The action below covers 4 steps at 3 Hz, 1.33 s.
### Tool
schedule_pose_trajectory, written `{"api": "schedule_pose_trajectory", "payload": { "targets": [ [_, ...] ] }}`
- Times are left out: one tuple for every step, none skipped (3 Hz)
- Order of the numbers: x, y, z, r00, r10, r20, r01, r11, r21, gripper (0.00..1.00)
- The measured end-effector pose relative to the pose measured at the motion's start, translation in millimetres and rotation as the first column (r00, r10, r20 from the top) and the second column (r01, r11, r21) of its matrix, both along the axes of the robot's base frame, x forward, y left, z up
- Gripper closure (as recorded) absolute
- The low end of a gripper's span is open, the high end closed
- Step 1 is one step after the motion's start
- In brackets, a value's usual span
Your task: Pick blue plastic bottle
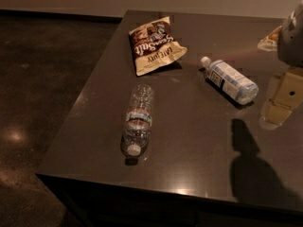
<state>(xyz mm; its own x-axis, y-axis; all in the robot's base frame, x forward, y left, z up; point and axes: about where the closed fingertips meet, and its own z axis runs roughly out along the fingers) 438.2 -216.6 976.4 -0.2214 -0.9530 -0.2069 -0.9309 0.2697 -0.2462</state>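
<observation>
The blue plastic bottle (230, 80) lies on its side on the dark table (189, 141), right of centre, with its white cap pointing to the far left. It is short, pale blue, and has a white-and-blue label. My gripper (282, 100) hangs at the right edge of the view, just to the right of the bottle's base and well above the table. It holds nothing that I can see. Its shadow falls on the table in front of it.
A clear ribbed bottle (138, 119) lies near the table's front left, cap toward the front edge. A brown-and-cream snack bag (154, 44) lies at the back, left of the blue bottle. A tan finger of my gripper shows at the far right, partly behind my arm. The floor drops away to the left.
</observation>
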Motion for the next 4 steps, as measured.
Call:
{"api": "schedule_pose_trajectory", "payload": {
  "targets": [
    [0,0,0,1.0,0.0,0.0,0.0,1.0,0.0,0.0],
    [16,-1,-1,0.9986,-0.053,0.004,0.053,0.999,0.005,0.0],
    [53,-7,-7,0.9868,-0.162,-0.001,0.162,0.987,0.003,0.0],
    [89,-18,-13,0.9543,-0.299,-0.008,0.299,0.954,0.005,0.0]
  ]
}}
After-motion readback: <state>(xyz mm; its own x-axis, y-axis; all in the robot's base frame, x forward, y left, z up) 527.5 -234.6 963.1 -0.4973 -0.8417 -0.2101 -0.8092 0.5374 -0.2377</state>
